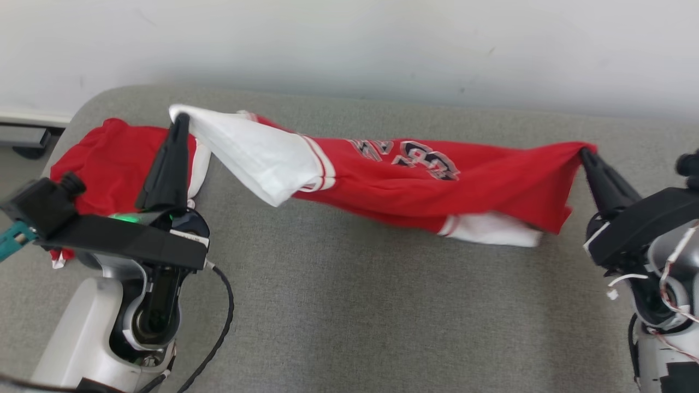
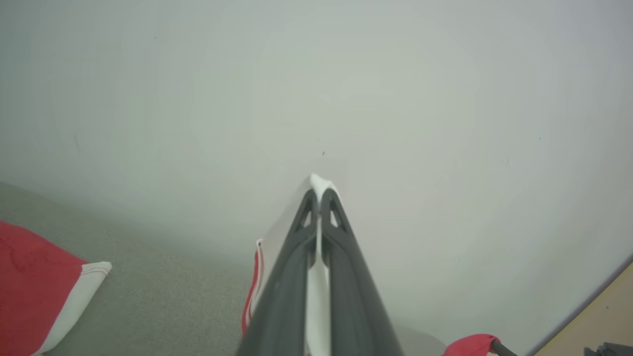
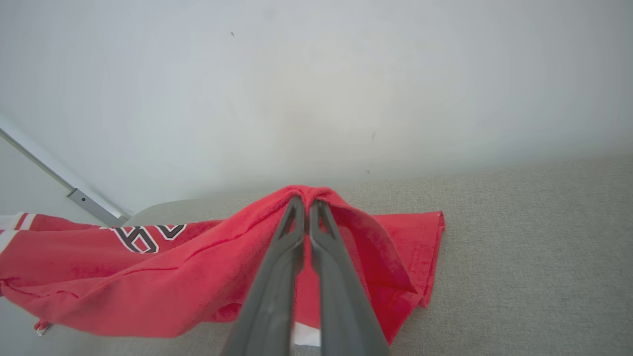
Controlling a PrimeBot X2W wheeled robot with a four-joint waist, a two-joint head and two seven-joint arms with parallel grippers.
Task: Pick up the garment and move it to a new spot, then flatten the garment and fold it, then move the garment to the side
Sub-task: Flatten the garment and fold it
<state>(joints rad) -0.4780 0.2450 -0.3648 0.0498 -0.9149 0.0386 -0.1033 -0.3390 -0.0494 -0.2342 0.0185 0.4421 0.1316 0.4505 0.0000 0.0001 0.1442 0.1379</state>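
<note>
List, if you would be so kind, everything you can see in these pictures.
shirt: one, red with white parts and dark lettering, stretched between the two claws
red cloth: one heap, red, lying on the padded top behind the left claw; whether it is part of the shirt, cannot tell
padded top: one, grey, under everything
wall: one, white, at the back
cable: one, black, lower left of the head view
left claw: one, dark, shut on the shirt's white part
right claw: one, dark, shut on the shirt's red edge

Left end effector [image 1: 181,118] clamped, right end effector [image 1: 584,152] clamped, arms wide apart
</note>
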